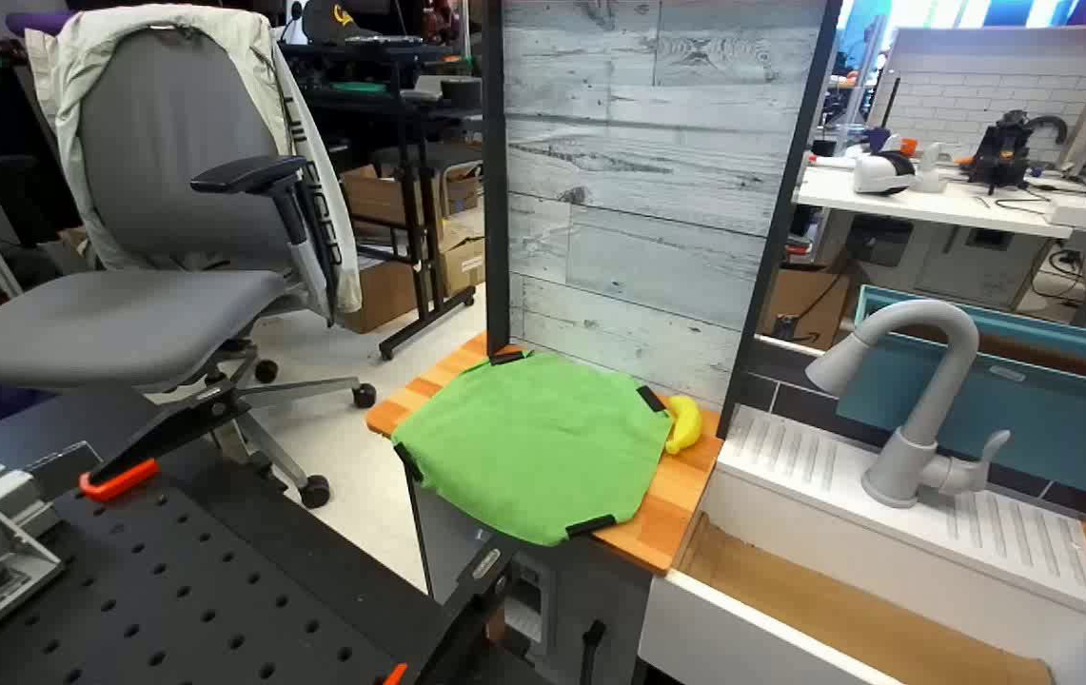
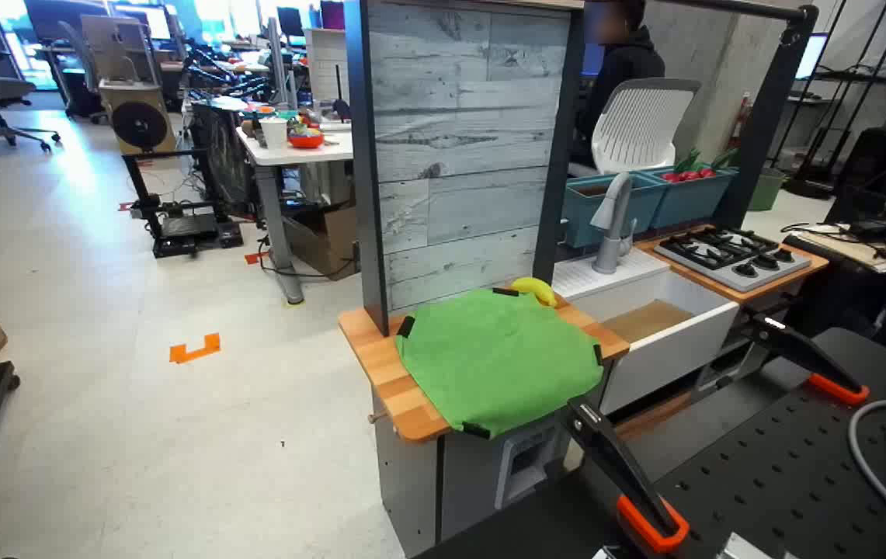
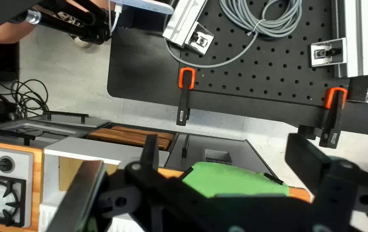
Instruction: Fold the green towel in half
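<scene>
The green towel (image 1: 538,442) lies spread flat on the wooden counter (image 1: 671,504), unfolded. It also lies flat in another exterior view (image 2: 497,357). Black strips sit at its corners, and its near edge overhangs the counter a little. In the wrist view the towel (image 3: 232,180) is partly hidden behind the dark gripper body. My gripper (image 3: 221,145) shows only in the wrist view. Its two fingers are wide apart with nothing between them. It is above the counter and apart from the towel. The gripper is out of view in both exterior views.
A yellow banana (image 1: 684,424) touches or nearly touches the towel's back corner. A wood-plank panel (image 1: 638,190) stands upright behind the towel. A sink with a grey faucet (image 1: 914,409) is beside the counter. Clamps (image 2: 629,473) with orange ends project from the black perforated table (image 2: 769,466) in front.
</scene>
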You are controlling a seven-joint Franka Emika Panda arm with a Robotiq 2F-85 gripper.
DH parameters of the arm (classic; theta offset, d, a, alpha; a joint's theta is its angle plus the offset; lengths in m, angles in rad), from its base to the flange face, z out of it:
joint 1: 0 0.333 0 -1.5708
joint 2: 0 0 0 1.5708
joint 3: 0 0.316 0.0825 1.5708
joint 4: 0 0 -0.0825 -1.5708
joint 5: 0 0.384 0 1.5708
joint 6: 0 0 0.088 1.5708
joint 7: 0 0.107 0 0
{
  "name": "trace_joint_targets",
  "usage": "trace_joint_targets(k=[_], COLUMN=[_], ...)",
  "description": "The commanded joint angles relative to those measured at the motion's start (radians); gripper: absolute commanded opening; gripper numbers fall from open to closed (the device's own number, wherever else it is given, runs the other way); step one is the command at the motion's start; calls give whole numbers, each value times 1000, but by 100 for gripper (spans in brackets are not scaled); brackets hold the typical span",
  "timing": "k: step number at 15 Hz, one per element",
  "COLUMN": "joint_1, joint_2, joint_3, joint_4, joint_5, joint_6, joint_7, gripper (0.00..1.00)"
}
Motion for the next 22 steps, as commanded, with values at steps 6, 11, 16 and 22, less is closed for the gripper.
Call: trace_joint_targets(k=[6,11,16,22], joint_1=[7,7,17,11], joint_2=[0,12,123,355], joint_3=[-6,-8,-29,-47], joint_4=[1,5,46,122], joint_5=[-3,2,99,261], joint_6=[-2,9,132,382], joint_7=[3,7,34,41], gripper=[100,100,100,100])
